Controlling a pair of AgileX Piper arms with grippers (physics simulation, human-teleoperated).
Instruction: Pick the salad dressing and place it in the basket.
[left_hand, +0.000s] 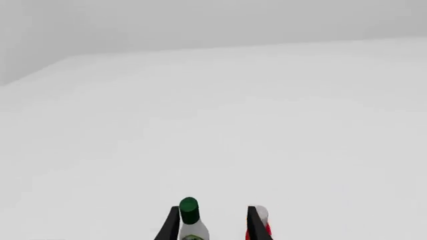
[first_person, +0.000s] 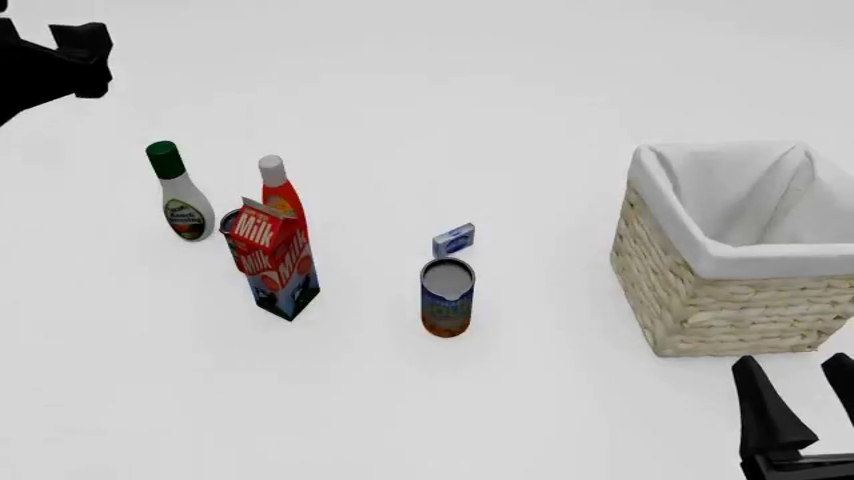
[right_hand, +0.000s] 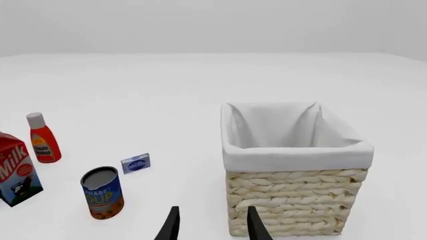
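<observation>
at the far left of the front view the left gripper (first_person: 83, 50) hangs above the table (first_person: 441, 400), well up and to the left of the groceries, and shows only as a dark shape at the picture's corner. in its own wrist view the left gripper (left_hand: 212, 222) has its two black fingers spread apart with bare table between them, holding nothing; the green cap of the salad dressing (left_hand: 190, 220) shows just beside one finger and the white cap of the red bottle (left_hand: 261, 220) just behind the other. next to the right in the front view, the salad dressing (first_person: 179, 195) stands upright on the table, untouched and well apart from the basket. just to its right stand the red bottle (first_person: 278, 195) and, in front of it, the milk carton (first_person: 274, 260). near the middle stands a can (first_person: 447, 297) with a small blue box (first_person: 454, 240) just behind it. further right sits the basket (first_person: 707, 290), its white liner folded over the rim and nothing seen inside. at the lower right corner the right gripper (first_person: 807, 400) hovers near the basket's front; the right gripper (right_hand: 212, 225) has its fingers parted and nothing between them.
</observation>
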